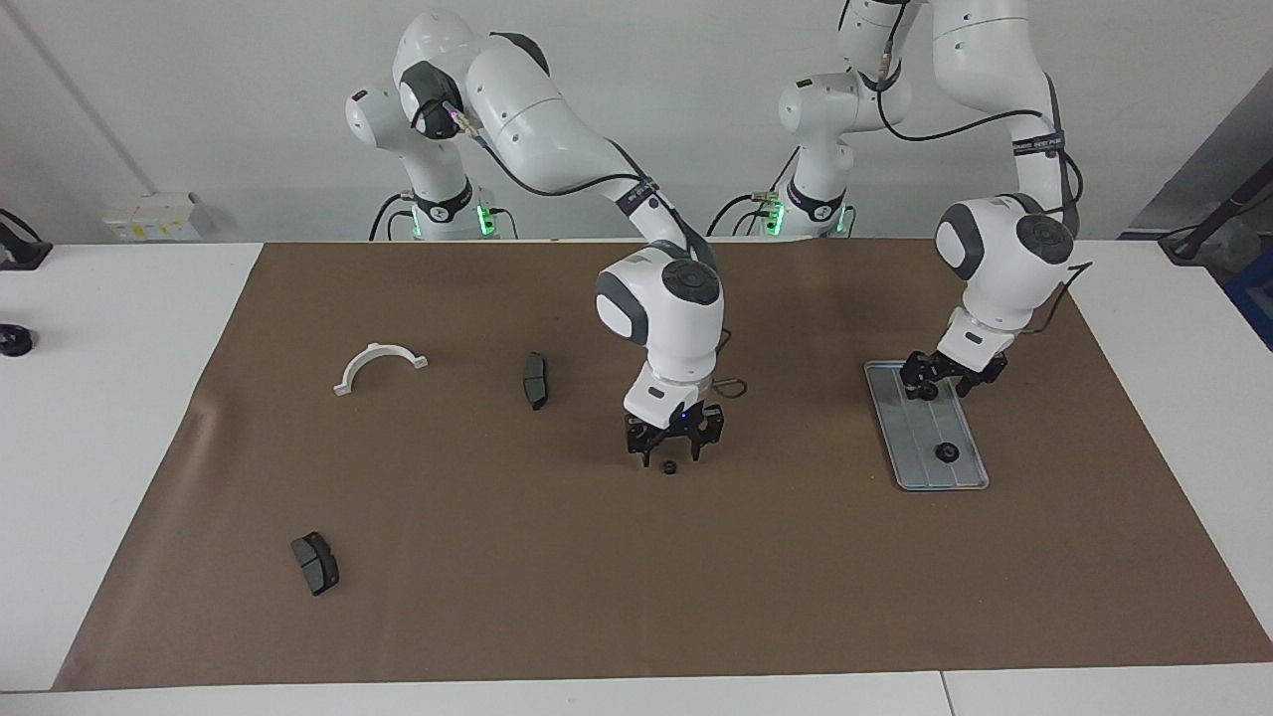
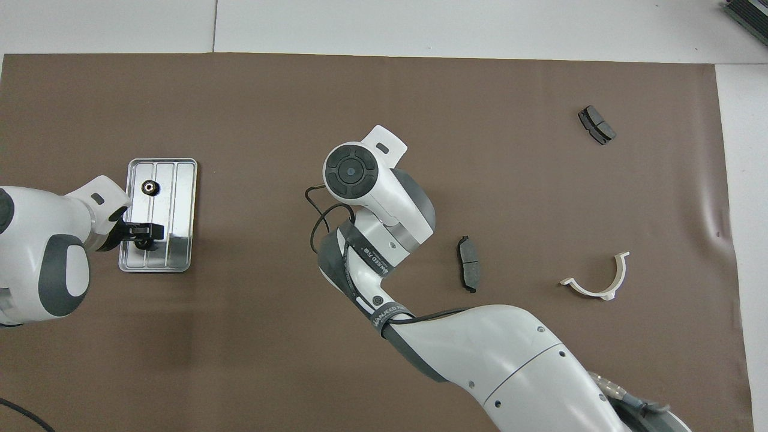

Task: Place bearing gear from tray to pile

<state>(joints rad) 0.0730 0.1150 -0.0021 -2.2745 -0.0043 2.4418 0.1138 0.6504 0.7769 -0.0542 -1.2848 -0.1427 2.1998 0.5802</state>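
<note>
The white surface point(image 1: 119, 418) carries a big brown mat point(image 1: 636, 557), with a pale wall and both arm bases at the robots' end.

The right arm reaches to mid-mat. Its right gripper point(image 1: 673, 449) is down at the mat, jaws narrowed either side of a small black bearing gear point(image 1: 670, 466); whether they grip it I cannot tell. The overhead view hides both gripper and gear beneath the arm's wrist.

The left gripper point(image 1: 940, 387) is low over the tray's end nearer the robots, its jaws partly closed about a second bearing gear point(image 2: 144, 243); contact cannot be made out.

The silver ridged tray point(image 1: 963, 475) lies toward the left arm's end of the surface. A third bearing gear point(image 1: 946, 453) rests in it, at the end farther from the robots.

The pile lies toward the right arm's end: a white half-ring bracket point(image 1: 379, 366), a dark brake pad point(image 1: 536, 380) between the bracket and the right gripper, and another brake pad point(image 1: 315, 562) well apart, farther from the robots.

The facing view alone shows a black knob point(image 1: 14, 340) on the bare surface.
</note>
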